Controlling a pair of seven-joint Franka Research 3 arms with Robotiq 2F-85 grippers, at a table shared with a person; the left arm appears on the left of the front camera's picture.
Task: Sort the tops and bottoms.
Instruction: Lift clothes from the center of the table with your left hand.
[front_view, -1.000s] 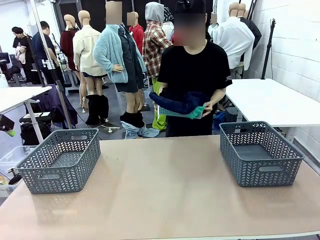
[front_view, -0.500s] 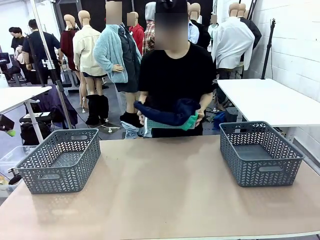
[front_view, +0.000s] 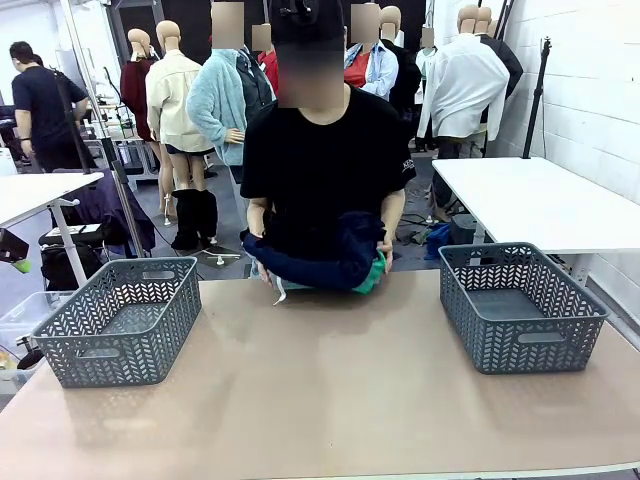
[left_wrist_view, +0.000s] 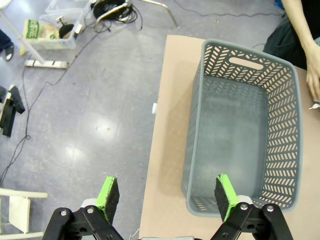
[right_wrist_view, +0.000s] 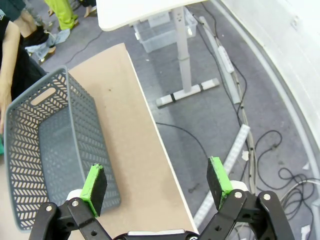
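Hugging a bundle of clothes against the body, the person (front_view: 320, 150) stands at the far edge of the table (front_view: 320, 400), and the bundle looks to rest right on that edge, about midway between the two baskets. On top of the bundle, the dark navy shirt (front_view: 318, 268) is rolled thick and wraps most of it. The bright green shirt (front_view: 372, 276) peeks out low on the picture's right end, tucked under the navy. A small white tag (front_view: 279, 293) dangles from the other end. Down the left side, the left gripper (left_wrist_view: 166, 192) hangs above the near end of the left basket (left_wrist_view: 245, 140), jaws spread wide with nothing between the green pads; one pad sits over the basket's near wall, the other out past the table edge over the floor. The person's hand (left_wrist_view: 315, 80) shows just beyond that basket's far corner. Over on the right, the right gripper (right_wrist_view: 156, 184) is also wide apart and carrying nothing, hovering above the table's edge beside the right basket (right_wrist_view: 45, 145).
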